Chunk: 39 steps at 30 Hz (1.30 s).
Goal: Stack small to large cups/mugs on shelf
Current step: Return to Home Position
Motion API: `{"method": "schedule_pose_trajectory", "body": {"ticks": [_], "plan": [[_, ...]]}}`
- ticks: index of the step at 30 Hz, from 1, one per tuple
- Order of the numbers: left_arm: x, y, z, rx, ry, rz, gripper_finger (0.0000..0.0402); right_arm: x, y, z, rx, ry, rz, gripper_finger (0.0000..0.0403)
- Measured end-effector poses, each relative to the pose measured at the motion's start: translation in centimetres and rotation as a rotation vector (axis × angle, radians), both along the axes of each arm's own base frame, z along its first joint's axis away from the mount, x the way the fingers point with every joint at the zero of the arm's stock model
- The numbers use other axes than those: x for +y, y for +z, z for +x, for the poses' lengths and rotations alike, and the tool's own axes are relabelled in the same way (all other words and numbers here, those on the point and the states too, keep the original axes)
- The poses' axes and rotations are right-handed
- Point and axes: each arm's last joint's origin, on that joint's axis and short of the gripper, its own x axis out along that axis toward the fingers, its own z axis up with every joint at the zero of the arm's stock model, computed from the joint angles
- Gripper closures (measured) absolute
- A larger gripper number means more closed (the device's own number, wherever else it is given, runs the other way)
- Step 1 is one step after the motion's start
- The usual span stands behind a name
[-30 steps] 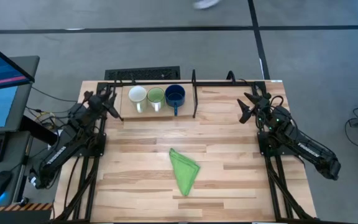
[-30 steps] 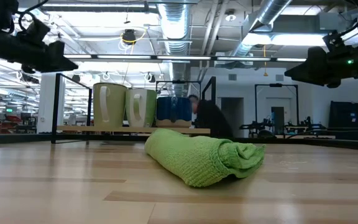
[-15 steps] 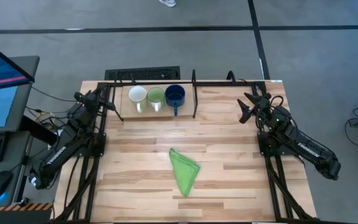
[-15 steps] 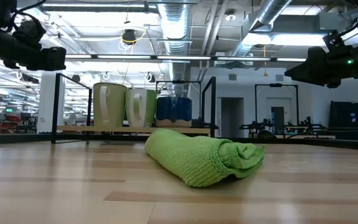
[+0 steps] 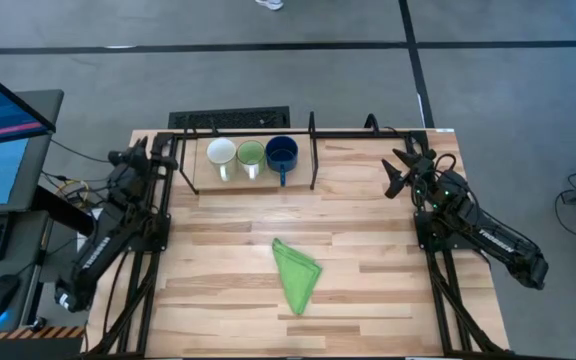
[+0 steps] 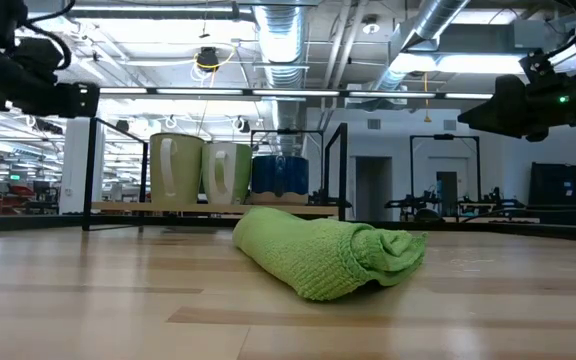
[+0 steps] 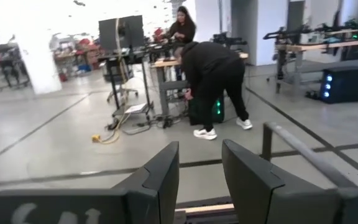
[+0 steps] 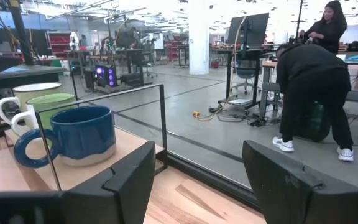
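Three mugs stand side by side on the shelf (image 5: 313,150) at the table's far edge: white mug (image 5: 221,155), light green mug (image 5: 251,155), dark blue mug (image 5: 281,152). The right wrist view shows the blue mug (image 8: 73,137) in front, with the green mug (image 8: 48,102) and white mug (image 8: 30,90) behind it. My left gripper (image 5: 126,157) hovers open over the table's far-left corner, left of the shelf. My right gripper (image 5: 396,172) hovers open near the far-right corner, right of the shelf, facing the mugs.
A folded green cloth (image 5: 296,272) lies on the table's near middle, and bare wood surrounds it. The shelf's black rods (image 8: 163,124) stand between my right gripper and the mugs. Beyond the table, two people (image 7: 213,81) are at workbenches.
My left gripper has drawn back from the shelf's left end toward the table's left edge and now hangs just inside it. The mugs, the cloth and my right arm have stayed put.
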Motion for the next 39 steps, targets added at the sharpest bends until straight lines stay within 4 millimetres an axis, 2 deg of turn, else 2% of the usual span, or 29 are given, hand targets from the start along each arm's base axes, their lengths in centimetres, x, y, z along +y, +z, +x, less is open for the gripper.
{"method": "schedule_pose_trajectory", "body": {"ticks": [9, 13, 21, 31, 39], "plan": [[0.8, -2.3, 0.0, -0.064, 0.021, -0.011, 0.0287, 0.0, 0.0, 0.0, 0.000, 0.000, 0.000, 0.0138], [1.0, -2.4, -0.1, -0.085, 0.040, 0.036, 0.0287, 0.0, 0.0, 0.0, 0.000, 0.000, 0.001, 0.0138], [1.2, -2.5, -0.8, -0.064, 0.189, 0.046, 0.0287, 0.0, 0.0, 0.0, 0.000, 0.000, 0.001, 0.0138], [1.2, -2.5, -0.8, -0.150, 0.156, 0.048, 0.0287, 0.0, 0.0, 0.0, 0.000, 0.000, 0.001, 0.0138], [1.2, -2.5, -0.8, -0.142, 0.156, 0.046, 0.0287, 0.0, 0.0, 0.0, 0.000, 0.000, 0.000, 0.0138]]}}
